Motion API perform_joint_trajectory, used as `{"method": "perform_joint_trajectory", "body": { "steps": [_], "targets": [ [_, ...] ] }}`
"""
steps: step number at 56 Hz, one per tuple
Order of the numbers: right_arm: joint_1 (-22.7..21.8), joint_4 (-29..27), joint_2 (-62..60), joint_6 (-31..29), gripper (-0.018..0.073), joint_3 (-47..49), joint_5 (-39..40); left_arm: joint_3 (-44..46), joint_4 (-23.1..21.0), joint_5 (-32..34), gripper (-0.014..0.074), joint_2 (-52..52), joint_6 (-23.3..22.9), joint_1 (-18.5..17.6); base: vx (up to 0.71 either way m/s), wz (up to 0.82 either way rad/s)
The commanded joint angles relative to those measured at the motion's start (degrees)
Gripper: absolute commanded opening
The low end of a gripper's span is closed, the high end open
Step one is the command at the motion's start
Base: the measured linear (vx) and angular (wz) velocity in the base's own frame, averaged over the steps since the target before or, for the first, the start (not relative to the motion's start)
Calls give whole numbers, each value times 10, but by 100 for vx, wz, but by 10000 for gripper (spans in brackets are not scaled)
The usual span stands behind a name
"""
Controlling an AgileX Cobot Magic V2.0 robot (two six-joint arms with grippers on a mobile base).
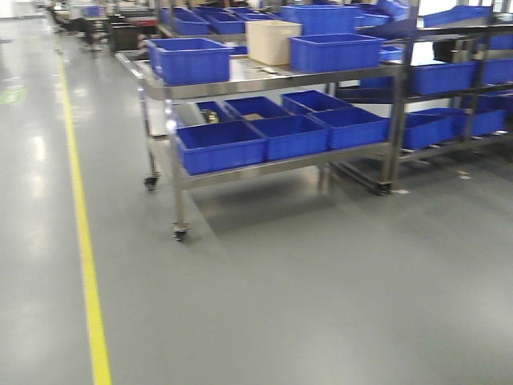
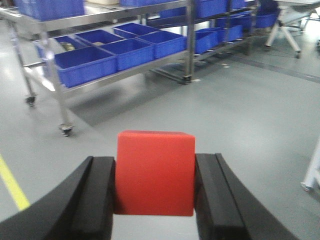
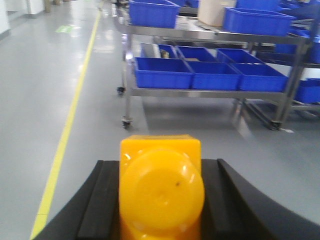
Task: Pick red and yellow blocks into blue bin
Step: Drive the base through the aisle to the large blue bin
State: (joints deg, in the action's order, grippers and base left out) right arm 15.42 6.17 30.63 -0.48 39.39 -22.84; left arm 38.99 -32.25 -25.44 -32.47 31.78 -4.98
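Firstly, the front view takes in the wide grey floor (image 1: pixel 321 305) with its yellow line (image 1: pixel 84 265). It alone shows the whole steel trolley (image 1: pixel 260 74), which carries blue bins (image 1: pixel 220 144) on two shelves and a cream box (image 1: pixel 272 42) on top. Only the wrist views show the blocks, well apart from the bins. The left claw (image 2: pixel 155 172) is clenched on the red block (image 2: pixel 155 165). The right claw (image 3: pixel 160 200) grasps the yellow block (image 3: pixel 161 190), which hides the floor behind it.

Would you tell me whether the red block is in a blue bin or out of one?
Out. The red block is clamped between the left gripper's fingers, over bare floor, short of the shelved bins.
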Motion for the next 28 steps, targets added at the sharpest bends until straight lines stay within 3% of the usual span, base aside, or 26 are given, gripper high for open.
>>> {"method": "perform_joint_trajectory", "body": {
  "steps": [1,16,28],
  "targets": [
    [0,8,1,-5,-11,17,47,15,-15,38,1,0,-5,0,22,56],
    [0,8,1,-5,-11,17,47,15,-15,37,1,0,-5,0,27,49],
    [0,8,1,-5,-11,17,46,15,-15,36,1,0,-5,0,36,25]
  ]
}}
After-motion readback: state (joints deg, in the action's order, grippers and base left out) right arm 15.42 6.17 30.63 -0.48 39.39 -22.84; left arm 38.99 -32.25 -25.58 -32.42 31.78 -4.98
